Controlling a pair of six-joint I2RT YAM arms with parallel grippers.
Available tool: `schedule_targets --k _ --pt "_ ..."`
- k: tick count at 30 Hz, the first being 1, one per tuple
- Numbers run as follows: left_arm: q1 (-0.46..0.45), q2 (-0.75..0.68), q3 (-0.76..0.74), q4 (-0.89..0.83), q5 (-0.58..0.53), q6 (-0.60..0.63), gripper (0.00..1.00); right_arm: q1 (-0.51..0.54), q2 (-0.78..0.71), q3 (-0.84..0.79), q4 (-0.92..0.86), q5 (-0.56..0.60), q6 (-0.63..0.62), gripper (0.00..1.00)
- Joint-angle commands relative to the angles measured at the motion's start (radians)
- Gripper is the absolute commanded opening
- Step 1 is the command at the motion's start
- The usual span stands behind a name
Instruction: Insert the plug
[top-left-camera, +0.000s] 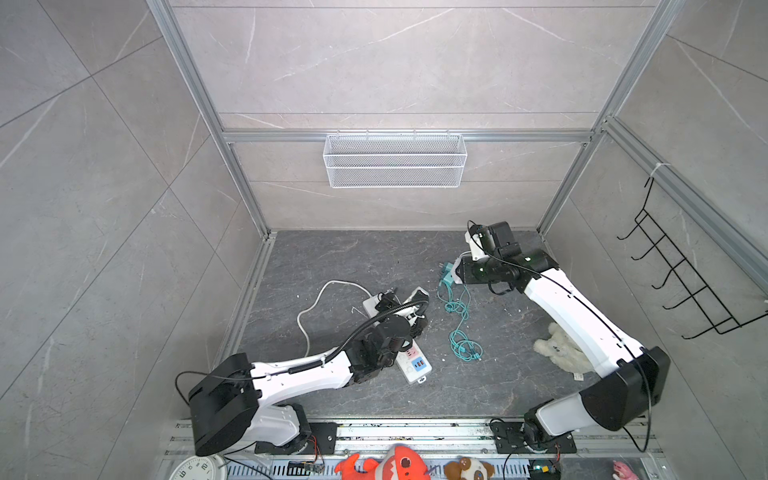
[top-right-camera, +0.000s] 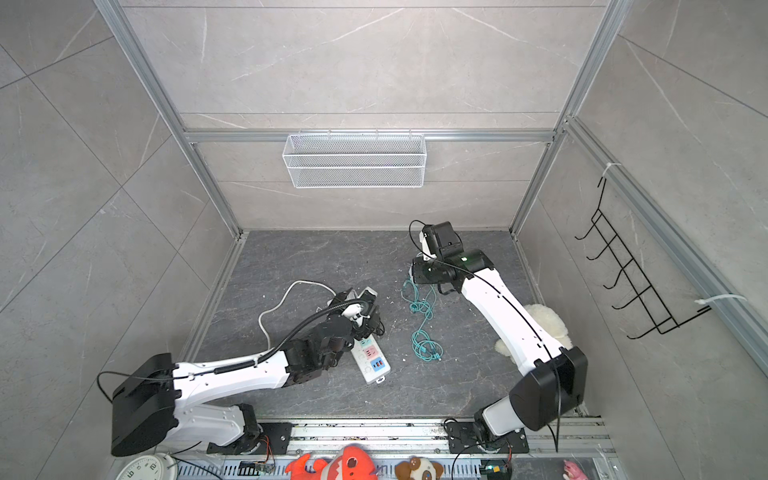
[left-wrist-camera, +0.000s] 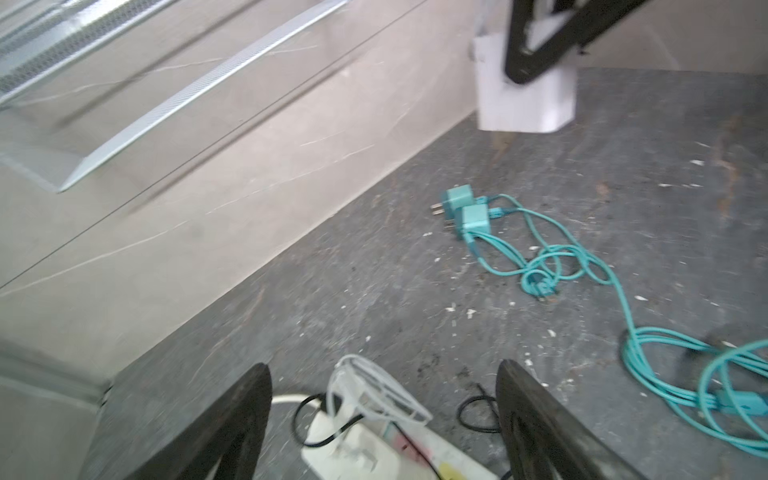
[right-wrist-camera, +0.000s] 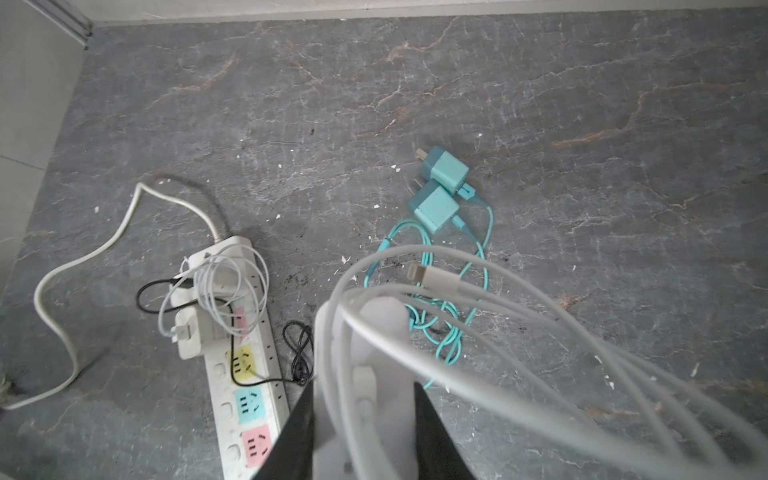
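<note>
The right gripper (right-wrist-camera: 363, 399) pinches the white plug (right-wrist-camera: 374, 328) aloft, its cable (right-wrist-camera: 540, 316) looping loose, just by two teal chargers (right-wrist-camera: 438, 187). Their cords (top-left-camera: 459, 328) sprawl between it and the strip (right-wrist-camera: 245, 399). The left gripper (left-wrist-camera: 382, 370) hangs spread over the strip's far end, crowded by a white charger (right-wrist-camera: 189, 336).

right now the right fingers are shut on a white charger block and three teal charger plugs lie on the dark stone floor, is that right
Only the count is off: two teal charger plugs lie on the dark stone floor, not three, side by side in the right wrist view. The right fingers are shut on the white charger block.
</note>
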Motion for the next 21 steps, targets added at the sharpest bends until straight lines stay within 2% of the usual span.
schedule_targets --k 1,4,7,11,13,15,18,21 --pt "0.048 -0.132 -0.040 -0.189 -0.181 -0.216 0.88 0.013 0.067 0.097 0.029 0.064 0.064 0.00" --pt "0.153 -0.211 -0.060 -0.363 -0.131 -0.420 0.86 0.057 0.153 0.186 0.019 0.099 0.081 0.00" --pt "0.306 -0.237 -0.088 -0.409 0.010 -0.510 0.83 0.113 0.226 0.270 0.007 0.099 0.082 0.00" --pt "0.488 -0.166 -0.094 -0.344 0.181 -0.476 0.77 0.194 0.303 0.381 -0.035 0.089 0.081 0.00" --pt "0.593 -0.088 -0.050 -0.332 0.315 -0.461 0.73 0.233 0.334 0.421 -0.051 0.040 0.088 0.00" --pt "0.661 -0.005 -0.010 -0.297 0.390 -0.450 0.68 0.273 0.351 0.442 -0.060 0.025 0.097 0.00" --pt "0.726 0.115 0.046 -0.218 0.468 -0.439 0.68 0.336 0.371 0.468 -0.090 0.010 0.107 0.00" --pt "0.752 0.226 0.124 -0.171 0.496 -0.414 0.68 0.408 0.353 0.435 -0.090 0.008 0.138 0.00"
